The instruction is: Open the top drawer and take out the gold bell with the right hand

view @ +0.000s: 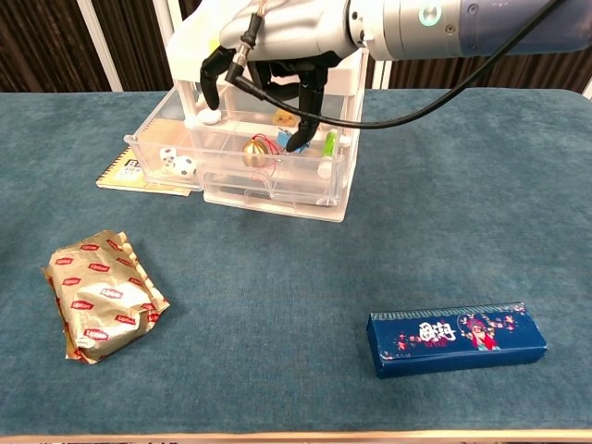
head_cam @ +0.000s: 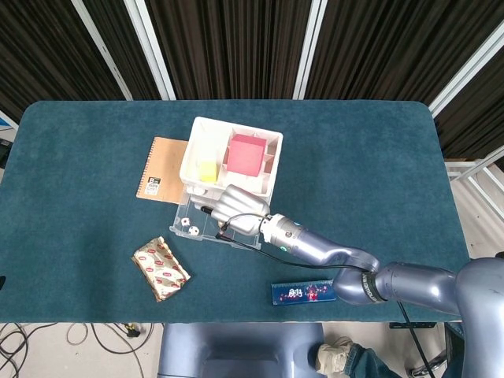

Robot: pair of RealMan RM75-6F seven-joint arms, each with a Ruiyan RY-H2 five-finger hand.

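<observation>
On the blue table [view: 444, 185] the top drawer [view: 148, 148] stood pulled open. We saw the gold bell [view: 256, 154] sitting inside it, just below and left of our right hand [view: 277, 42]. The fingers [view: 303, 116] hung spread, holding nothing.

The top drawer [view: 176, 155], a clear plastic tray with compartments, stood pulled out directly beneath the right hand [view: 277, 42]. The gold bell [view: 256, 153], small and round with a red loop, lay in its middle compartment, just below the downturned fingertips [view: 298, 141], apart from them.
</observation>
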